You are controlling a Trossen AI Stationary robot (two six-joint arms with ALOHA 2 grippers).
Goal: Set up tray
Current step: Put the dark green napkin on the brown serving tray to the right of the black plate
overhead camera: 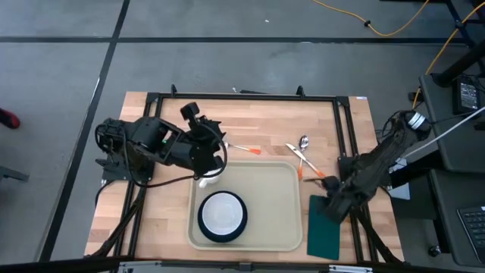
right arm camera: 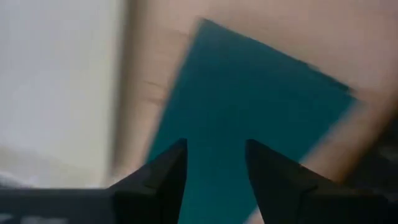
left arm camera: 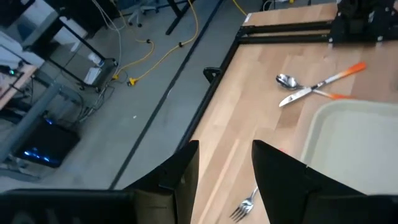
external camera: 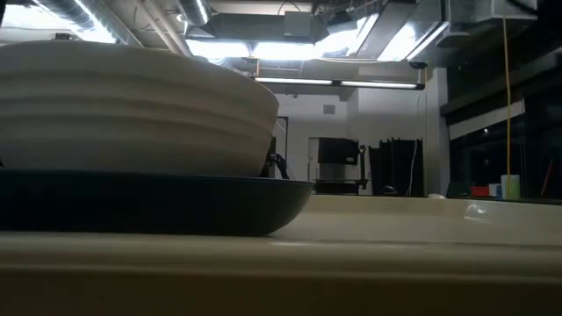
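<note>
- The table (overhead camera: pixel 159 220) is pale wood planks inside a black frame, standing on a grey floor (overhead camera: pixel 61 61) crossed by dark lines.
- A yellow cable (overhead camera: pixel 394 26) trails over the floor beyond the far edge of the table.
- From table height, the room behind shows ceiling ducts, strip lights and dark cabinets.
- The tray (overhead camera: pixel 276 201), cream with rounded corners and a raised rim, lies at the near middle of the table.
- On the tray's near left part sits a dark plate (overhead camera: pixel 222 216) with a white bowl (overhead camera: pixel 221 211) on it; the rest of the tray is bare but for a small white thing at its far left corner.
- In the low view the bowl and plate fill the left side, resting on the tray's surface.
- A dark green napkin (overhead camera: pixel 327 231) lies flat on the wood just right of the tray, near the front edge.
- Farther back, a fork (overhead camera: pixel 241 149) with an orange handle lies beyond the tray's far rim.
- A spoon (overhead camera: pixel 304 142) and a knife (overhead camera: pixel 297 154), also orange-handled, lie crossed near the tray's far right corner.
- The left gripper (overhead camera: pixel 210 173) hangs over the tray's far left corner, arm reaching in from the left; a small white thing shows below it, too unclear to name.
- Its wrist view shows the fingers (left arm camera: pixel 180 177) apart with nothing between them.
- The right gripper (overhead camera: pixel 333 208) is low over the napkin's far end, arm slanting in from the right.
- Its fingers (right arm camera: pixel 165 174) are apart, the napkin seen through the gap; a grip cannot be made out.
</note>
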